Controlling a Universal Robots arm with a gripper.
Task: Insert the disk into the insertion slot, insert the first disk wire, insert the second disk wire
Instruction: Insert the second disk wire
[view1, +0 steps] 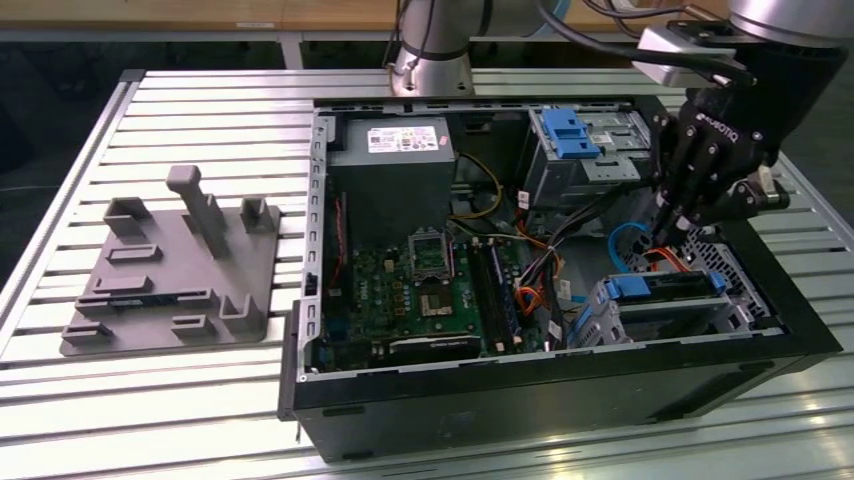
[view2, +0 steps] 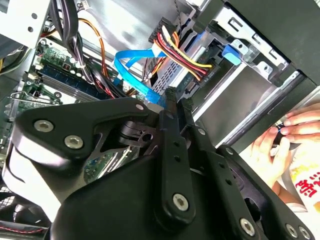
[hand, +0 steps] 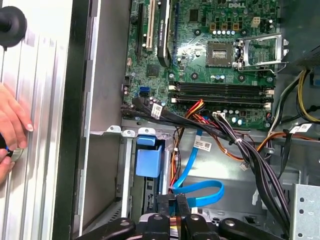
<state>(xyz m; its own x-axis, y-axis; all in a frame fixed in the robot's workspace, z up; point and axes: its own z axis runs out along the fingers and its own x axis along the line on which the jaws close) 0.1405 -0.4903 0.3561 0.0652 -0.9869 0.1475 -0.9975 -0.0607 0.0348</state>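
Blue plastic frames the disk (view1: 663, 288), which sits in the insertion slot (view1: 674, 318), a low perforated silver cage at the open computer case's (view1: 534, 395) corner on the exterior view's right; the gripper's (view1: 671, 222) black body is above and behind the disk's rear edge; its fingers (view2: 172, 107) stand close together over the multicoloured power wire (view2: 180, 50) and the blue data cable (view2: 131, 70), whether pinching either I cannot tell; a person's hand (view2: 295, 125) rests outside the case wall; cables crowd the gap toward the motherboard (view1: 420, 285).
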